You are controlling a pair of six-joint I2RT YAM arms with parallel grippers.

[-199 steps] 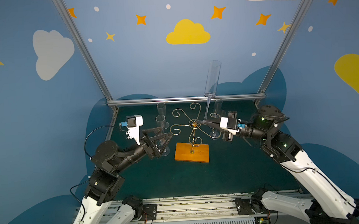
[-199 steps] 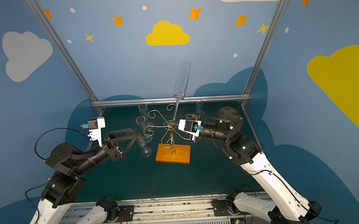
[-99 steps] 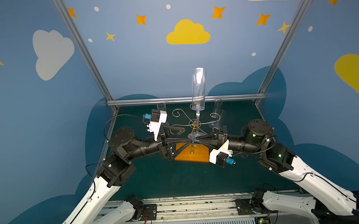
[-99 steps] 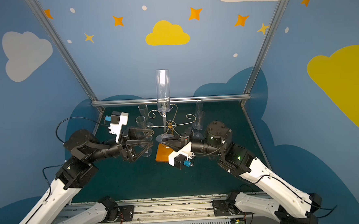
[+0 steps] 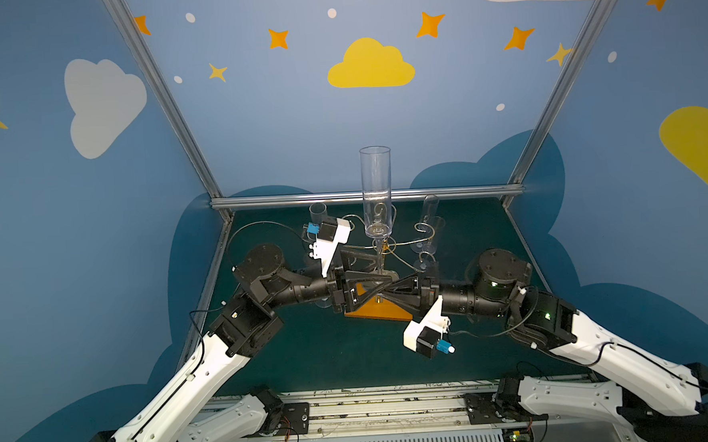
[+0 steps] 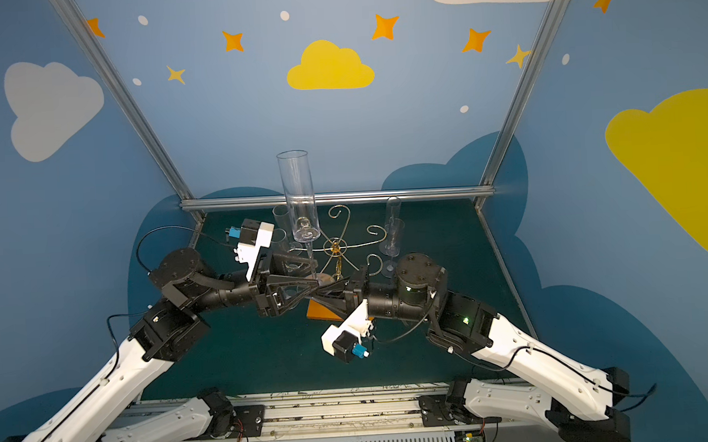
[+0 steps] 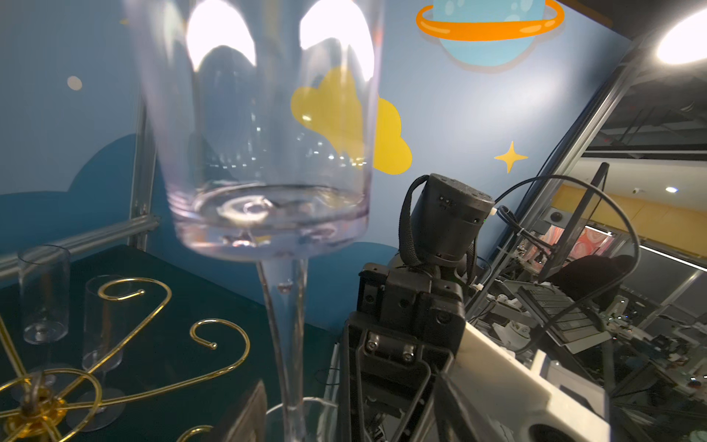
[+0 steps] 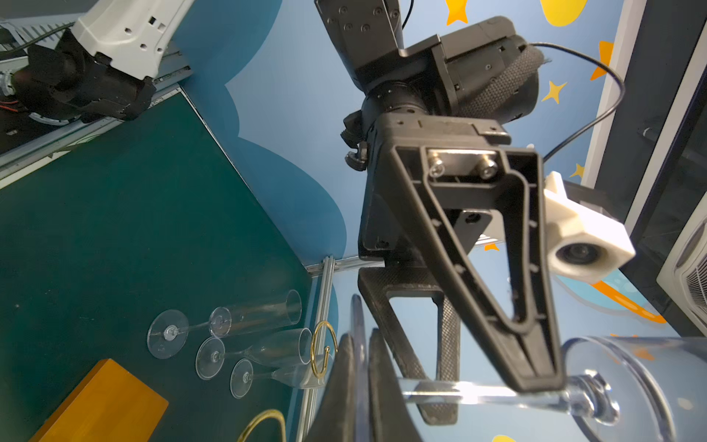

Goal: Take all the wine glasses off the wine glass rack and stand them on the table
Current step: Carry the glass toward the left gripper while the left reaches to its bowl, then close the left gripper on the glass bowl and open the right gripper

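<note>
The clear wine glass (image 5: 377,196) (image 6: 297,196) stands upright in the air, next to the hub of the gold-wire wine glass rack (image 6: 336,248). The rack's orange wooden base (image 5: 373,312) lies below both grippers. My right gripper (image 5: 389,285) (image 8: 357,382) is shut on the glass's round foot, gripping it edge-on. My left gripper (image 5: 382,270) (image 8: 489,394) is open, one finger on each side of the stem (image 7: 290,363), with a gap showing. The bowl (image 7: 267,153) looms large in the left wrist view.
More clear glasses stand on the green table: some at the back left (image 5: 318,213) (image 8: 229,344) and some at the back right (image 5: 429,214) (image 7: 44,294). Gold curled arms (image 7: 126,306) spread out around the grippers. A metal frame rail (image 5: 367,196) runs along the back.
My right arm has swung the glass from tilted to upright and rolled its wrist camera downward. My left arm has come in to the middle, and its jaws have narrowed around the stem.
</note>
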